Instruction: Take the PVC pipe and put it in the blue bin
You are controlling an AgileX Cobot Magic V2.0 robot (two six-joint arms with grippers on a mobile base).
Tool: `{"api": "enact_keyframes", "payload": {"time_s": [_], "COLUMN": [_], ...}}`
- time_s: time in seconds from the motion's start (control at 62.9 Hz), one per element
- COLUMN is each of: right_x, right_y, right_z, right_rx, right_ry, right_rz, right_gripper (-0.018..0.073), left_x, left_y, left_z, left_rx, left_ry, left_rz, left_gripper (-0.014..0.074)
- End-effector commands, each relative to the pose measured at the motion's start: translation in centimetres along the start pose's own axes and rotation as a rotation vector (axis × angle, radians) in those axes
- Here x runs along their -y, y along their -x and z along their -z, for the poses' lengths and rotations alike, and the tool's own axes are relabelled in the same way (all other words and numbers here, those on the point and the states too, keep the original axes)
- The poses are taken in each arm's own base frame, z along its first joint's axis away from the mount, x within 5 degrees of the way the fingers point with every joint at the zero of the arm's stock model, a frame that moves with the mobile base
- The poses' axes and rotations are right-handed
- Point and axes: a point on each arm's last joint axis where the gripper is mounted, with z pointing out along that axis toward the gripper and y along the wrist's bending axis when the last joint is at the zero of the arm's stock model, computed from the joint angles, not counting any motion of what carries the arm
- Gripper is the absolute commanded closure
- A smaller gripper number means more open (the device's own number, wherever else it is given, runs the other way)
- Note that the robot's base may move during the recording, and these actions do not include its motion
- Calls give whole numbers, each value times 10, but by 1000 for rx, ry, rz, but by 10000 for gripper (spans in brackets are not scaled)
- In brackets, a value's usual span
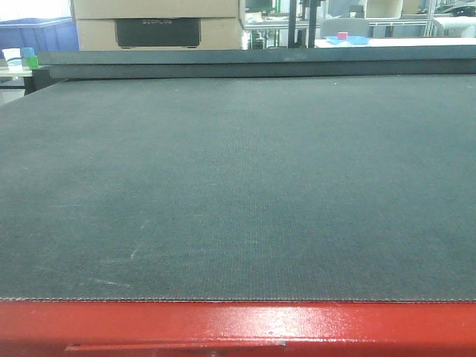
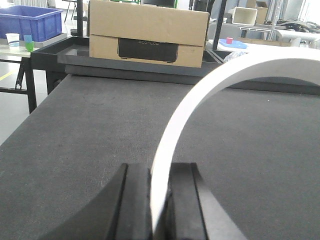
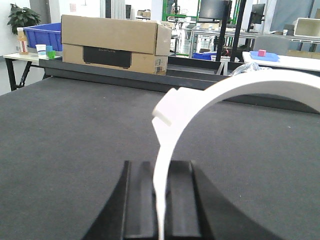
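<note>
left gripper (image 2: 159, 172): jaws shut and empty
right gripper (image 3: 160, 170): also empty (white arc is its own hardware)
blue bin (image 2: 30, 22): far left, beyond table (image 2: 90, 130)

All 3 views, the 2 wrist ones nearest, look low across the dark grey felt tabletop (image 1: 238, 186) toward the brown cardboard box (image 2: 148, 31).

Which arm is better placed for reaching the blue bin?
Left, probably. The blue bin sits far left beyond the mat, nearer that side. Left gripper and right gripper are both empty, so grip doesn't separate them.
</note>
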Motion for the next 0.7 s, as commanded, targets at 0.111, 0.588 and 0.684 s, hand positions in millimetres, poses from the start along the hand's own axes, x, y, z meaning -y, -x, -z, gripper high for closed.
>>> {"api": "enact_keyframes", "payload": {"time_s": [0.111, 0.588, 0.684], "right_x": [1, 1, 1], "right_y": [1, 1, 1], "right_z": [0, 0, 0], "right_rx": [22, 22, 22], "right_ry": [-11, -11, -11], "right_rz": [9, 9, 9], "right_gripper": [728, 728, 728], "left_x": [0, 0, 0], "left_y": [3, 3, 3], "left_z": [2, 2, 2], "left_rx": [31, 37, 37], "left_ry": [1, 1, 1], "left_rz": [16, 16, 16], "left_gripper": [707, 707, 707]}}
